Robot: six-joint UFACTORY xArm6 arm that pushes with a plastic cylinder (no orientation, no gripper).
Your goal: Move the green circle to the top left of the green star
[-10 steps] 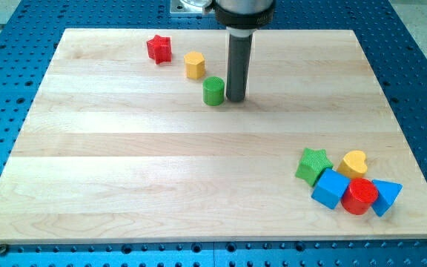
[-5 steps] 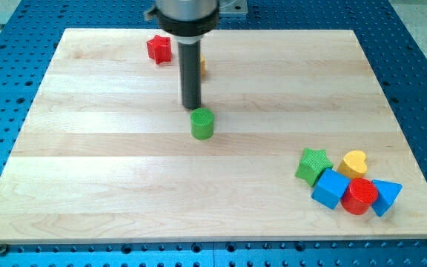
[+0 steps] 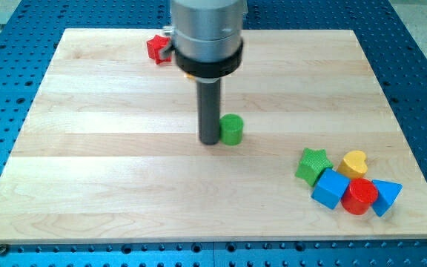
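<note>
My tip (image 3: 209, 141) touches the green circle (image 3: 231, 130) at its 9 o'clock, mid-bench (image 3: 87, 148). No fingers on this rod, nothing grasped. Green star (image 3: 313, 165) sits at 4 o'clock, well apart. Push right, slow, stop short. Rod hides a yellow block; red block (image 3: 154, 47) half hidden.

red star (image 3: 154, 47) half hidden behind arm
</note>
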